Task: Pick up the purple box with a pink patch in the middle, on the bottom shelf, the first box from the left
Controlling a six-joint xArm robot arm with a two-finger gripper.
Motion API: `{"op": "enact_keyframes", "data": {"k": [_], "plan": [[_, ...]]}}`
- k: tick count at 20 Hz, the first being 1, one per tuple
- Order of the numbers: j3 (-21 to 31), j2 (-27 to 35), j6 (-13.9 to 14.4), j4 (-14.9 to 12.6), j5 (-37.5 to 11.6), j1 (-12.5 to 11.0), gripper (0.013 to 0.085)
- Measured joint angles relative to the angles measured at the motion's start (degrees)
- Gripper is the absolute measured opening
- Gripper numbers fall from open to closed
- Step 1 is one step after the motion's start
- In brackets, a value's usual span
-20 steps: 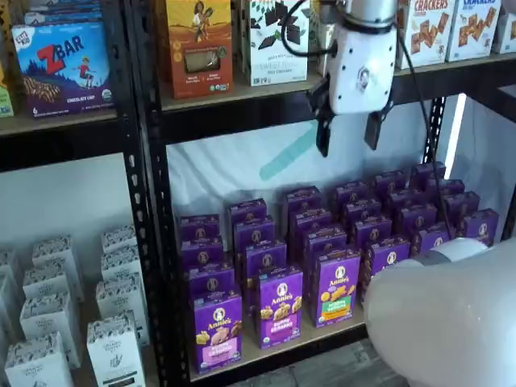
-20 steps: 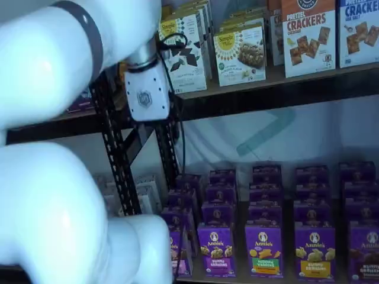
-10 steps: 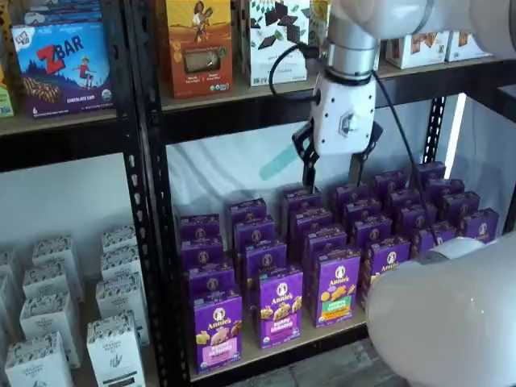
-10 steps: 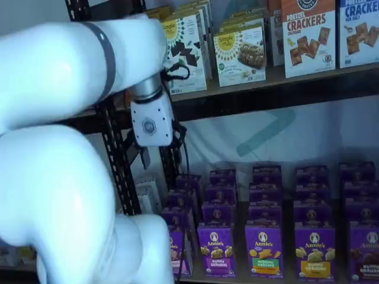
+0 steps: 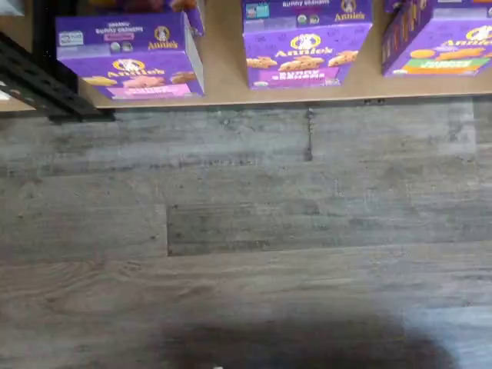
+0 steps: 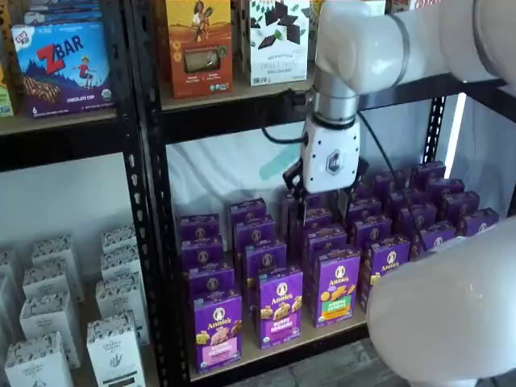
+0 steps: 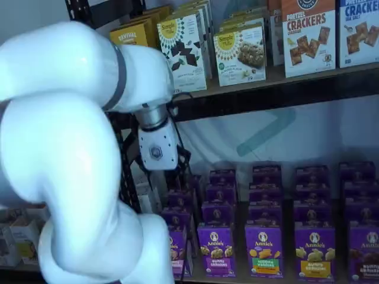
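Note:
The purple box (image 6: 216, 330) with a pink patch stands at the front left corner of the bottom shelf (image 6: 278, 353), next to the black upright. The wrist view shows it (image 5: 131, 65) from above at the edge of the tan board (image 5: 223, 77). In a shelf view it (image 7: 178, 251) is partly hidden behind my arm. My gripper (image 6: 326, 200) hangs under the upper shelf, in front of the back rows of purple boxes, above and right of the pink-patch box. Its black fingers (image 6: 296, 197) show a gap and hold nothing.
A purple box with a violet band (image 6: 280, 306) and one with a green patch (image 6: 337, 288) stand right of the target. A black perforated upright (image 6: 151, 242) is close on its left. White boxes (image 6: 113, 347) fill the neighbouring rack. My arm's white link (image 6: 451, 322) fills the lower right. Grey plank floor (image 5: 246, 231) lies below.
My gripper has come down and to the left, from level with the upper shelf to in front of the purple box rows. The boxes have not moved.

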Motion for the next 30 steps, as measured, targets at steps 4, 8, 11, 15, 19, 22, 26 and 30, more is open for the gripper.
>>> {"op": "enact_keyframes", "data": {"k": [4, 8, 11, 15, 19, 22, 26, 30], "plan": [[1.33, 4.19, -1.1, 1.6, -4.36, -0.27, 0.085], [2.56, 7.63, -1.12, 1.82, -9.65, 0.02, 0.085], [3.18, 10.43, -1.37, 2.51, -13.69, 0.38, 0.085], [2.51, 15.04, -1.31, 2.85, -16.09, 0.78, 0.085], [3.15, 18.64, -0.71, 2.28, -21.18, 1.19, 0.085], [2.95, 21.8, -0.08, 1.41, -24.11, 1.26, 0.085], [2.81, 25.63, 0.24, 1.05, -28.27, 1.43, 0.085], [2.47, 29.24, 1.31, 0.01, -31.88, 1.73, 0.085]]}}
